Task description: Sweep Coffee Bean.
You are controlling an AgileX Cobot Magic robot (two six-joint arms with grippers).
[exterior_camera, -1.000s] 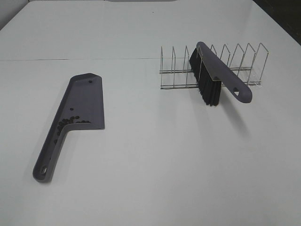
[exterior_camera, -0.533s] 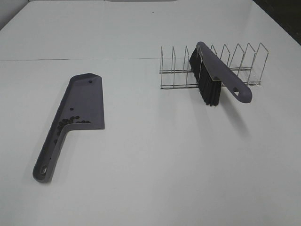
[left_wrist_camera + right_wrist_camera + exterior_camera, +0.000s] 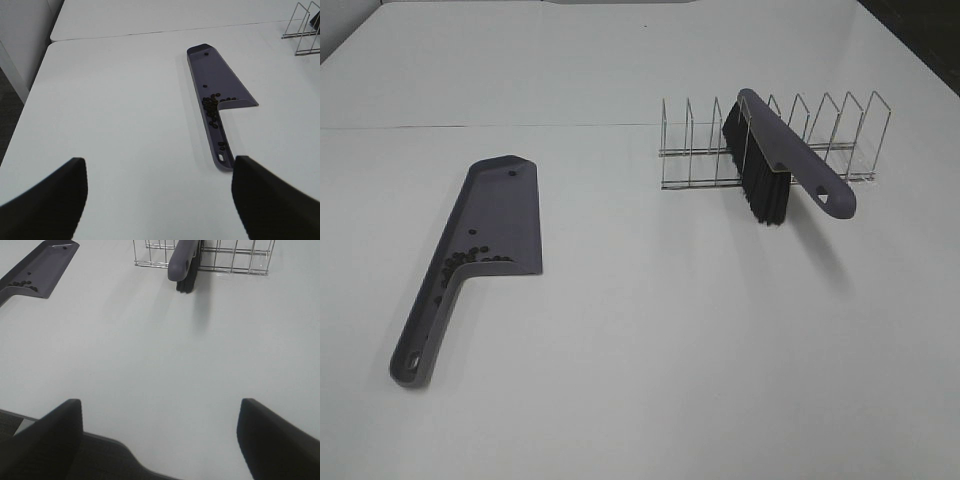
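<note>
Dustpan: the flat purple-grey plastic dustpan with a long handle point(image 3: 492, 228) lies on the white table point(image 3: 650, 330) and holds the small dark brown coffee beans point(image 3: 468, 262), bunched in the corner where pan meets handle; a few lie along the handle channel.
Rack: the thin silver wire rack with upright dividers point(image 3: 820, 135) carries the purple-grey brush with black bristles point(image 3: 775, 165), slotted between dividers, bristles down, handle jutting out past the wire.
Left gripper point(image 3: 159, 197): jaws spread wide, nothing between them; the dustpan handle end sits just ahead of it, the beans further along.
Right gripper point(image 3: 159, 437): jaws wide apart, gripping nothing, at the table edge; the brush is well ahead of it, the dustpan off to one side.
High view only: the whole rack and brush, no grippers.
Left wrist: single beans told apart, one near the pan's far end.
</note>
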